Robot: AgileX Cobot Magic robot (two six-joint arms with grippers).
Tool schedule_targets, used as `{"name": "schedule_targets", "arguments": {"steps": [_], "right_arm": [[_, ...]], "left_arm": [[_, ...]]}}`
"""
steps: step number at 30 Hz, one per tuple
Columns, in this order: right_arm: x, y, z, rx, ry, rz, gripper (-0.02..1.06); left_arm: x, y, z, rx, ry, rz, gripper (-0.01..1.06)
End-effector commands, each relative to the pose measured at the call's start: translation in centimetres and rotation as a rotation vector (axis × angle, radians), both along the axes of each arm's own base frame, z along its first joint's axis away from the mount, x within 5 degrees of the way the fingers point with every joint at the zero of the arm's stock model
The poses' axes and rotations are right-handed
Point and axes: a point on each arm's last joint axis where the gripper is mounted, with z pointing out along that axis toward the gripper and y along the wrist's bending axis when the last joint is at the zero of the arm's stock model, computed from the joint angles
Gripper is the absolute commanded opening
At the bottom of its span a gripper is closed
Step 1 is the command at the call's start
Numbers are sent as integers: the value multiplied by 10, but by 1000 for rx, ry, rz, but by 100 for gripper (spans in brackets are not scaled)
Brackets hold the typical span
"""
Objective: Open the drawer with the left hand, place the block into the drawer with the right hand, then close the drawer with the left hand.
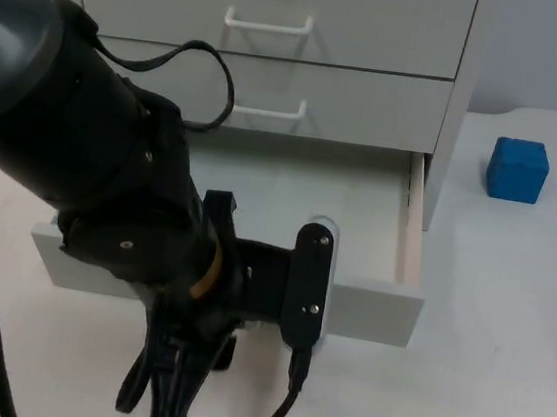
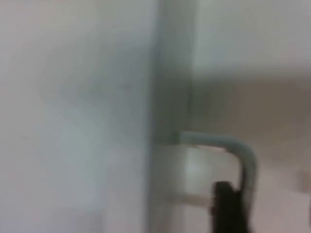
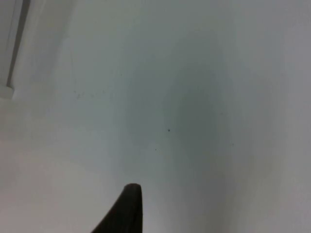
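The white cabinet's bottom drawer (image 1: 412, 229) stands pulled out, and what shows of its inside holds nothing. A blue block (image 1: 517, 169) sits on the white table to the right of the cabinet, apart from both arms. My left arm reaches over the drawer, and its gripper (image 1: 214, 350) hangs at the drawer's front panel (image 1: 372, 312). In the left wrist view the gripper (image 2: 231, 213) is right beside the drawer's pale handle (image 2: 243, 155). It is opening to let go of the handle. My right gripper (image 3: 127, 208) waits above bare table.
Two shut drawers with white handles (image 1: 268, 21) (image 1: 268, 110) sit above the pulled-out one. The cabinet's right side (image 1: 454, 108) stands left of the block. White table (image 1: 507, 325) stretches in front of and right of the drawer.
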Motion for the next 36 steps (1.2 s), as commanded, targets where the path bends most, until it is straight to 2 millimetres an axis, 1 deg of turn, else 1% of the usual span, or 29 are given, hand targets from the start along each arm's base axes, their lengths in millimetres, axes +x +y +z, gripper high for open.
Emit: {"name": "schedule_targets", "arguments": {"steps": [1, 2, 3, 4, 7, 8, 12, 13, 16, 18, 19, 20, 22, 24, 25, 27, 29, 30, 33, 35, 36], "right_arm": [[0, 1, 3, 3, -16, 7, 103], [0, 1, 3, 3, -16, 7, 103], [0, 1, 3, 3, -16, 7, 103], [0, 1, 3, 3, -16, 7, 103], [0, 1, 3, 3, -16, 7, 103], [0, 1, 3, 3, -16, 7, 103], [0, 1, 3, 1, -16, 10, 103], [0, 1, 3, 1, -16, 10, 103], [0, 1, 3, 0, -16, 13, 103], [0, 1, 3, 0, -13, 12, 103], [0, 1, 3, 0, -13, 12, 103], [0, 1, 3, 0, -13, 12, 103], [0, 1, 3, 0, -13, 12, 103], [0, 1, 3, 2, -13, 12, 103], [0, 1, 3, 2, -13, 12, 103], [0, 1, 3, 4, -13, 11, 103], [0, 1, 3, 4, -13, 11, 103], [0, 1, 3, 4, -13, 11, 103], [0, 1, 3, 6, -11, 11, 103], [0, 1, 3, 8, -11, 11, 103], [0, 1, 3, 8, -11, 11, 103]], "left_arm": [[-9, 11, -6, 68, 56, 80, 56], [-9, 10, -4, 61, 50, 82, 62], [-9, 10, -4, 61, 50, 82, 62], [-8, 10, -1, 57, 45, 84, 65], [-7, 10, 10, 34, 22, 92, 65], [-7, 10, 10, 34, 22, 92, 65], [-8, 9, 31, -33, 4, 154, 65], [-8, 9, 31, -33, 4, 154, 65], [-11, 8, 57, -139, -4, 244, 65], [-16, 7, 78, -245, 7, 335, 65], [-16, 7, 78, -245, 7, 335, 65], [-17, 7, 83, -267, 12, 355, 65], [-23, 9, 99, -360, 55, 463, 65], [-24, 14, 108, -427, 96, 561, 65], [-24, 14, 108, -427, 96, 561, 65], [-22, 22, 114, -460, 131, 647, 65], [-17, 35, 120, -494, 164, 755, 65], [-17, 35, 120, -494, 164, 755, 65], [-8, 66, 133, -565, 199, 948, 65], [-3, 88, 145, -614, 175, 1042, 65], [-3, 88, 145, -614, 175, 1042, 65]]}}
